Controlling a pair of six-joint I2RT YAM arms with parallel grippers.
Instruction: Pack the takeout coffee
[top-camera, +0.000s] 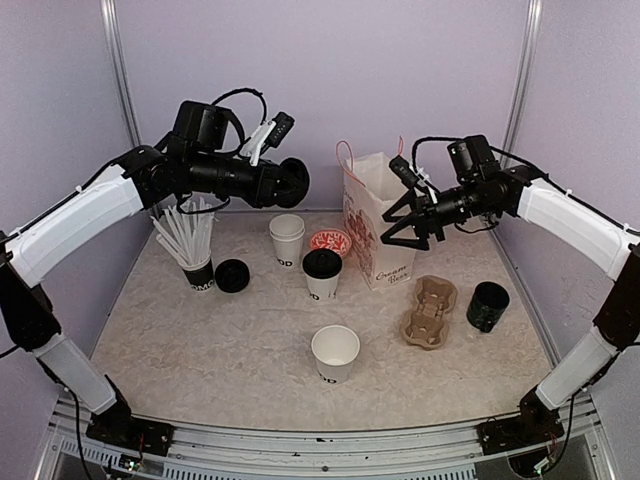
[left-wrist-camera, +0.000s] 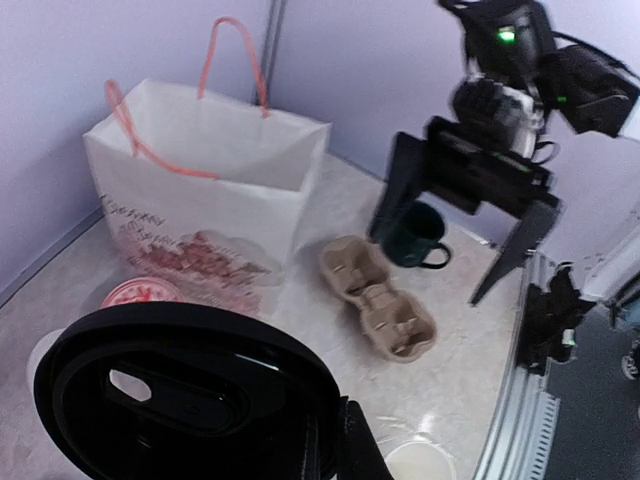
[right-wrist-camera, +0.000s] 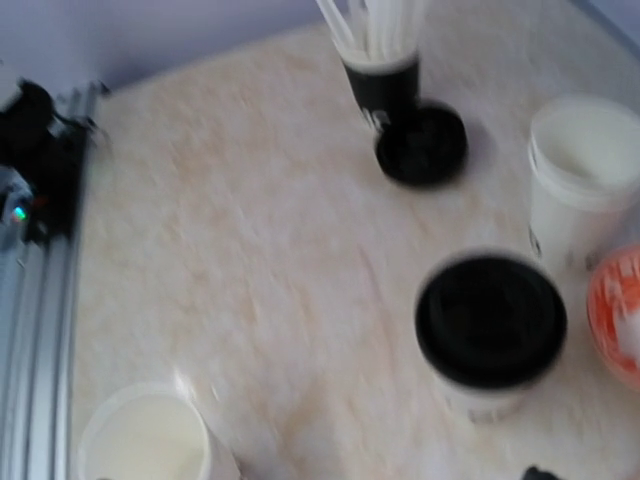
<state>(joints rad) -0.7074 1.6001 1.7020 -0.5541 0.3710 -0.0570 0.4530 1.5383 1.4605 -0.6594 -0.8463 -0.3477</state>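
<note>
— From above?
— A black lid (top-camera: 296, 181) is gripped by the left gripper (top-camera: 282, 185); the right gripper (top-camera: 405, 236) is spread wide. One lidded cup (top-camera: 322, 273) stands centrally, one open cup (top-camera: 335, 352) nearer.
— Left wrist?
— The paper bag (left-wrist-camera: 200, 190) is seen open-topped.
— Right wrist?
— A black-based cup (right-wrist-camera: 382, 85) is seen holding straws (right-wrist-camera: 365, 20).

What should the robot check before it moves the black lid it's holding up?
1. Left gripper shut on the round black plastic lid: ok.
2. Open white paper cup at the front stands upright: ok.
3. Other white paper cup already lidded: ok.
4. Right gripper open, well clear of the open cup: ok.
5. White paper bag with pink handles upright, mouth open: ok.
6. Drink inside the open cup: cannot tell.
</note>
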